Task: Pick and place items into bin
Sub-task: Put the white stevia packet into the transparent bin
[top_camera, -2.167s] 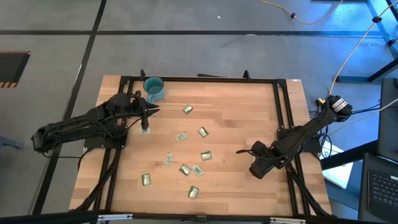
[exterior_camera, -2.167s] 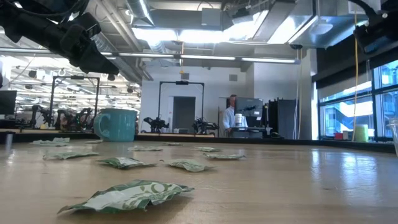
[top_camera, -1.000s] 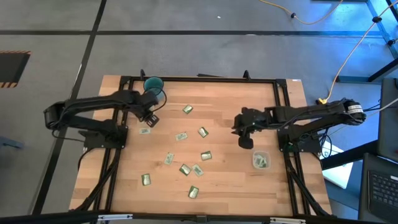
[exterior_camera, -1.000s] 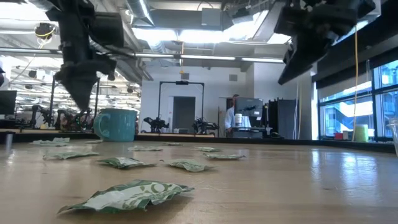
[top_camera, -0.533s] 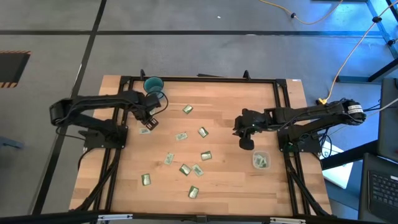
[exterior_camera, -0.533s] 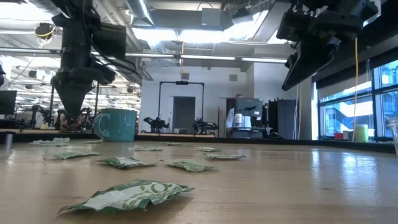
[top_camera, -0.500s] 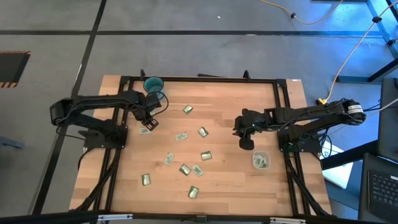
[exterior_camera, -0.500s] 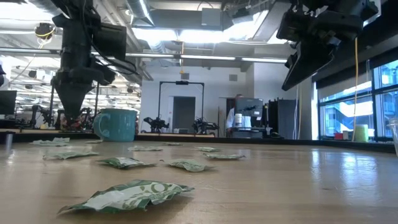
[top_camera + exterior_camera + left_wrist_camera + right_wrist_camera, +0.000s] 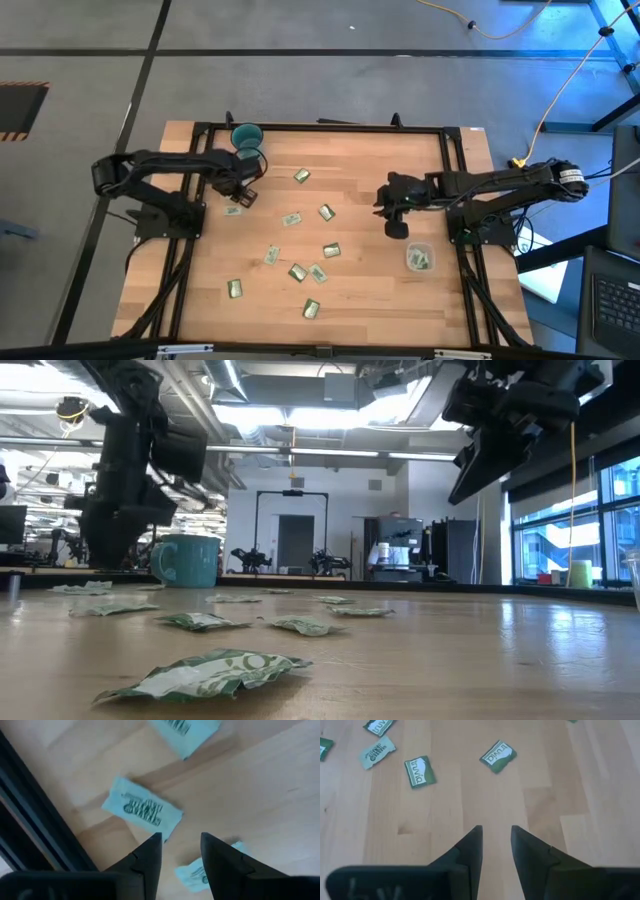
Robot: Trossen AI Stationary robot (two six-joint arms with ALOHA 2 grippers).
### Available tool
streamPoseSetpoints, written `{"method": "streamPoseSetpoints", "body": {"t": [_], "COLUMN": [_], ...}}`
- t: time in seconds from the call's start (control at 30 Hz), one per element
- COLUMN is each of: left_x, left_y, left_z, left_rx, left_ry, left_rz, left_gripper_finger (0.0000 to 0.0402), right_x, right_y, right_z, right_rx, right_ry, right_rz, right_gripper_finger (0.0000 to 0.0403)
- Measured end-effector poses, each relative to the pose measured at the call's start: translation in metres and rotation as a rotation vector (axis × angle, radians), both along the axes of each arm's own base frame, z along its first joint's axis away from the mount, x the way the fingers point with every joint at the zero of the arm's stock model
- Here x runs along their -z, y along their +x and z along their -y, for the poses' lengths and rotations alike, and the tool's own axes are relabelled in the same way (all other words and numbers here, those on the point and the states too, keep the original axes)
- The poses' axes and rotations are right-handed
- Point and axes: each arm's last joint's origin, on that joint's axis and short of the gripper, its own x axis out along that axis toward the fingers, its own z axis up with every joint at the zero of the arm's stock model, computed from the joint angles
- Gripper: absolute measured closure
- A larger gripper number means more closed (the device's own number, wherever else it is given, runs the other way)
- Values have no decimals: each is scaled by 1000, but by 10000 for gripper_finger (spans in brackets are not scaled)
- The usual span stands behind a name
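Several pale green and gold foil packets (image 9: 291, 219) lie flat and scattered over the wooden table. The clear bin (image 9: 419, 258) stands near the right edge with a green packet inside. My left gripper (image 9: 244, 196) is open and low over the table just in front of the teal mug (image 9: 247, 140), beside one packet (image 9: 234, 209). In the left wrist view that gripper (image 9: 181, 840) points down, with a packet (image 9: 142, 809) ahead of it and another (image 9: 197, 874) beneath the fingers. My right gripper (image 9: 395, 228) hangs open above bare wood, left of the bin; packets (image 9: 498, 756) lie ahead of it.
The teal mug (image 9: 187, 560) stands at the far left of the table, close behind my left gripper (image 9: 100, 550). A black frame rail (image 9: 200, 250) runs along each side of the table. My right gripper (image 9: 472, 470) hangs high. Bare wood lies between the packets and the bin.
My left gripper has come down toward the table beside the packet in front of the mug, and its arm has swung in. My right gripper has moved sideways above the table.
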Motion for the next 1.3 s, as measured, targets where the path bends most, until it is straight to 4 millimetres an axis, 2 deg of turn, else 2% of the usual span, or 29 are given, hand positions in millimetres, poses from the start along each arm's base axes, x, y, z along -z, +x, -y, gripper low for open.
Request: {"method": "streamPoseSetpoints", "body": {"t": [0.47,1.1,1.23,1.3], "left_x": [29,30,21,9], "left_y": [-8,-8,-2,4], "left_z": [-15,-16,-17,-18], "left_rx": [-59,-2,47,73], "left_ry": [-77,-88,-90,-65], "left_rz": [-24,-23,-13,30], "left_gripper_finger": [306,389,396,396], "right_x": [0,0,0,0], "right_y": [0,0,0,0], "right_z": [6,6,6,6], "right_rx": [11,9,9,9], "right_ry": [-12,-13,-13,-13], "right_rz": [-2,-3,-4,-4], "right_gripper_finger": [297,297,297,297]}}
